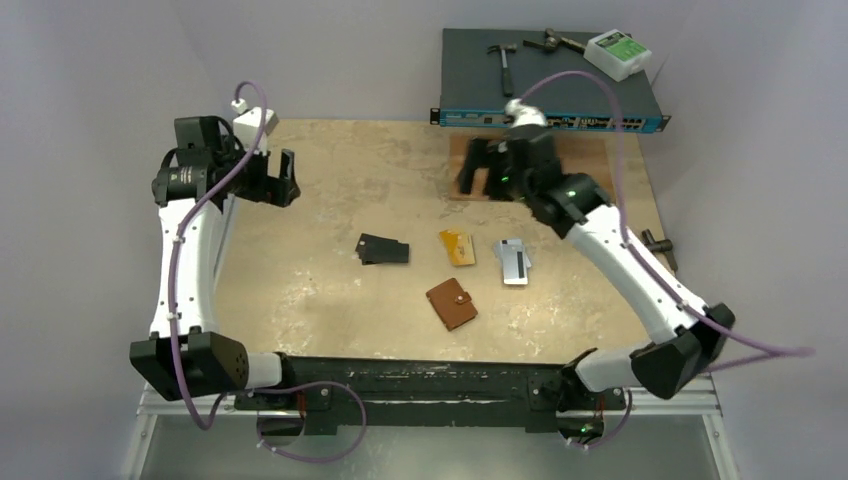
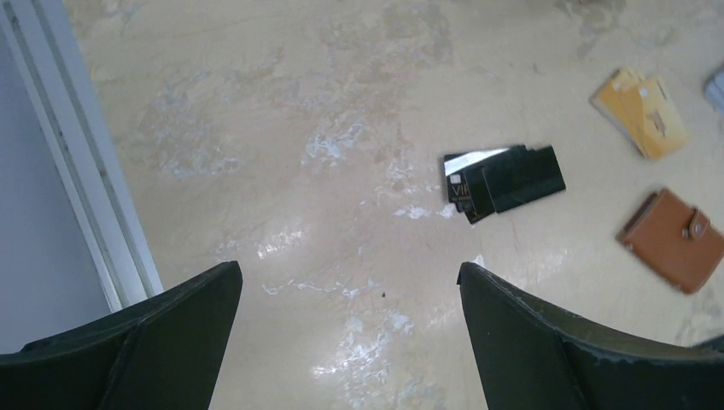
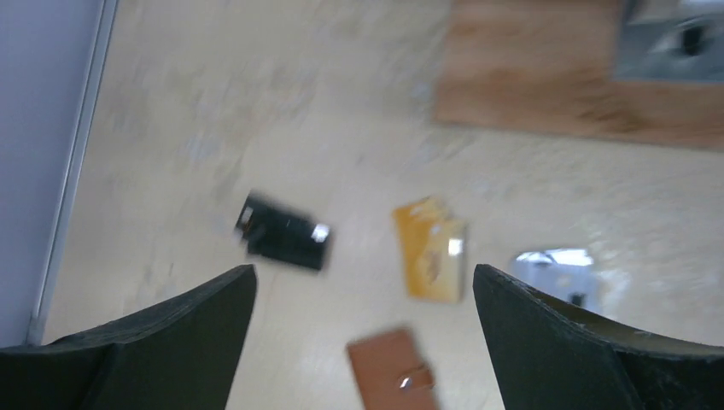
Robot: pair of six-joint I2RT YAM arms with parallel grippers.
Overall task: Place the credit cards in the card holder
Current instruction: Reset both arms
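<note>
The brown card holder (image 1: 452,304) lies shut with its snap tab fastened, at the table's middle front. Black credit cards (image 1: 384,249) lie in a small stack left of it, gold-orange cards (image 1: 457,246) behind it, silvery cards (image 1: 514,260) to the right. My left gripper (image 1: 277,178) is open and empty, high over the far left of the table. My right gripper (image 1: 480,167) is open and empty, raised over the far middle. The left wrist view shows the black cards (image 2: 504,180), gold cards (image 2: 642,111) and holder (image 2: 674,239). The blurred right wrist view shows the holder (image 3: 393,371), black cards (image 3: 284,232), gold cards (image 3: 431,248) and silvery cards (image 3: 555,270).
A dark network switch (image 1: 550,85) stands at the back right with hammers (image 1: 503,57) and a white box (image 1: 618,53) on it. A wooden board (image 1: 585,165) lies in front of it. A metal rail borders the table's left edge (image 2: 94,196).
</note>
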